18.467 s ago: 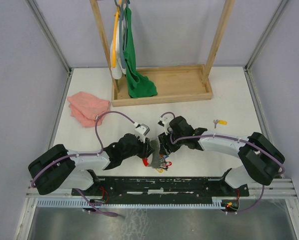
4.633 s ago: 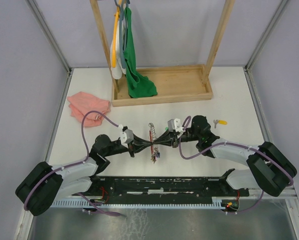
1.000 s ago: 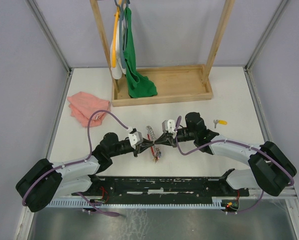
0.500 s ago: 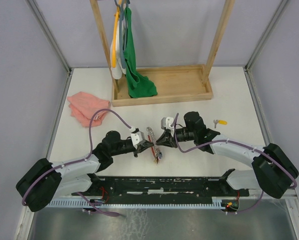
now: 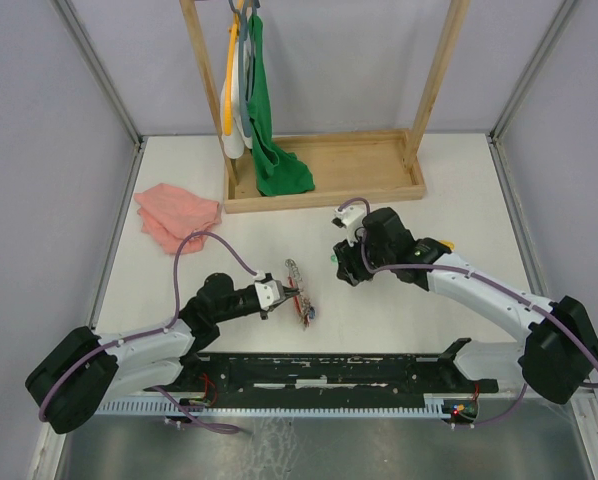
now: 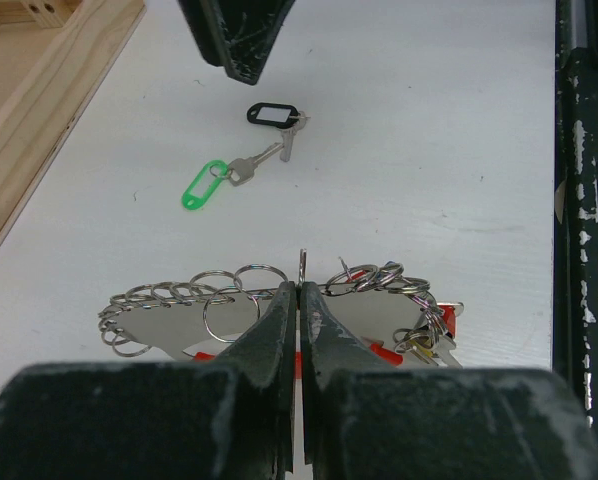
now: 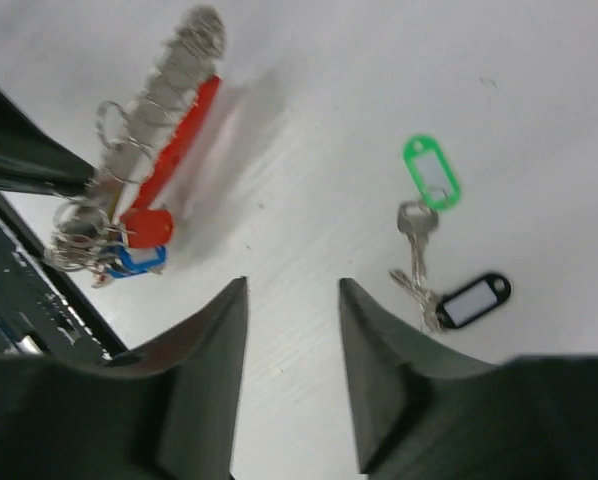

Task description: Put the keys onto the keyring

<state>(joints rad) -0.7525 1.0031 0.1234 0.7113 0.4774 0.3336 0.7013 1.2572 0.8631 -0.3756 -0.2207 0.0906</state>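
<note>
Grips the keyring [image 5: 293, 270] in the left gripper [image 6: 300, 295], jaws clenched tight on the thin wire at about mid-span. Carries it just ahead of the black rail [image 6: 586, 200] at the near edge, with its shadow thrown on the white table [image 5: 479, 200] beside it in the right wrist view. Sets its long axis crosswise to the left fingers. Seen from above, runs it from a far end toward the table's middle down to a near end by the rail, leaning slightly right as it nears. Strings small steel rings along the far stretch; bunches a red tag [image 7: 147, 228] and a blue tag [image 7: 139, 258] at the near end, next to the red part of the loop.

Hangs the right gripper [image 7: 292, 290] apart from the ring, jaws released, with only bare table between the fingers. Looks down on two loose keys flat on the table: a green-tagged key [image 6: 224, 178] and a black-tagged key [image 6: 276, 115], blades meeting or nearly so. Points the green one's blade at the black one, tag away from it; lays the black tag across that line. Half hides a yellow-tagged key [image 5: 444, 243] behind the right arm, farther right; cannot tell its heading.
</note>
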